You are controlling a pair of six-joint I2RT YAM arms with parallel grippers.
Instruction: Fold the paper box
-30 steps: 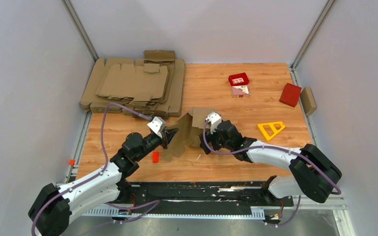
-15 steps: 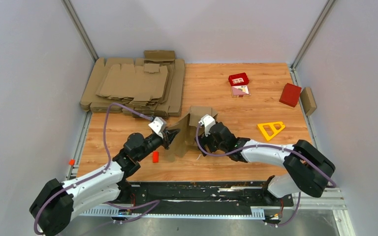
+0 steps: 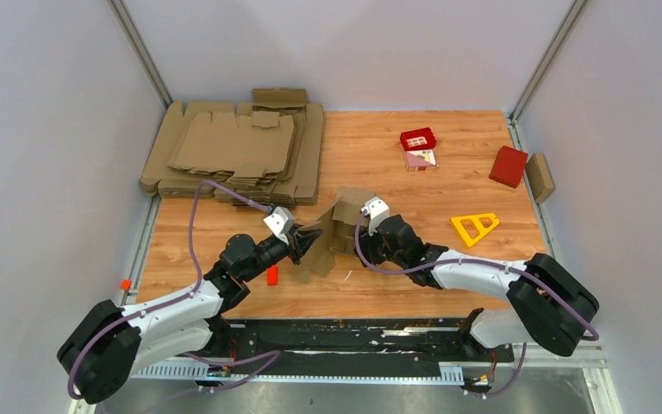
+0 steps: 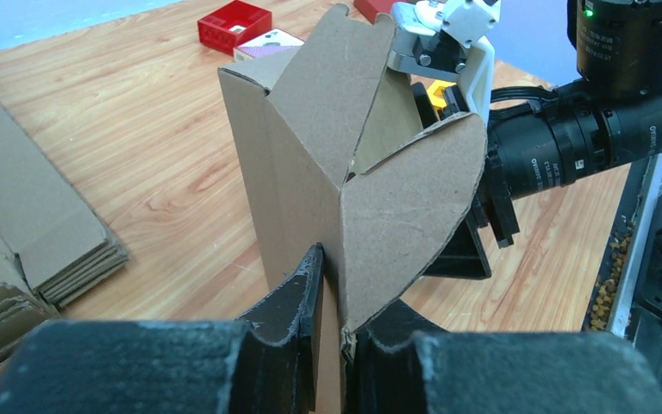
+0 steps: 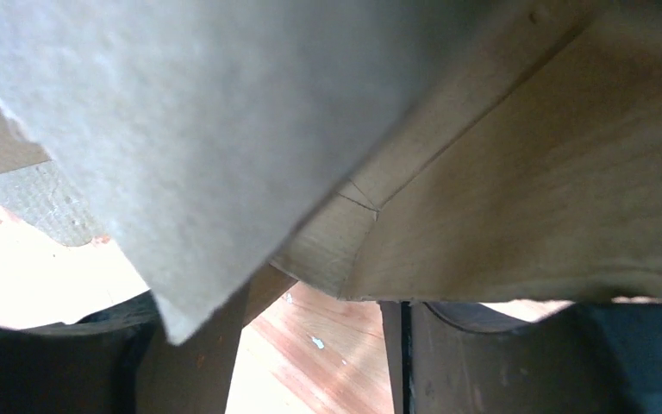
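The paper box (image 3: 332, 228) is a brown cardboard piece standing partly folded mid-table, between both grippers. In the left wrist view the box (image 4: 310, 164) stands upright with a rounded flap hanging out to the right. My left gripper (image 3: 308, 242) is shut on its lower panel edge (image 4: 336, 345). My right gripper (image 3: 359, 245) sits against the box's far side; in the left wrist view its dark fingers (image 4: 461, 254) show behind the rounded flap. In the right wrist view the box (image 5: 310, 129) fills the frame over the right gripper (image 5: 310, 362), whose jaws stand partly open with bare table between them.
A pile of flat cardboard blanks (image 3: 237, 151) lies at the back left. Small red boxes (image 3: 418, 138) (image 3: 508, 166), a brown block (image 3: 540, 177) and a yellow triangle (image 3: 474, 227) lie at the right. A small red piece (image 3: 271, 275) lies by the left arm.
The right gripper pushed left into the box, then drew back a little. The box was already partly folded and upright, and its shape has changed only a little. The left gripper shifted slightly right, still holding.
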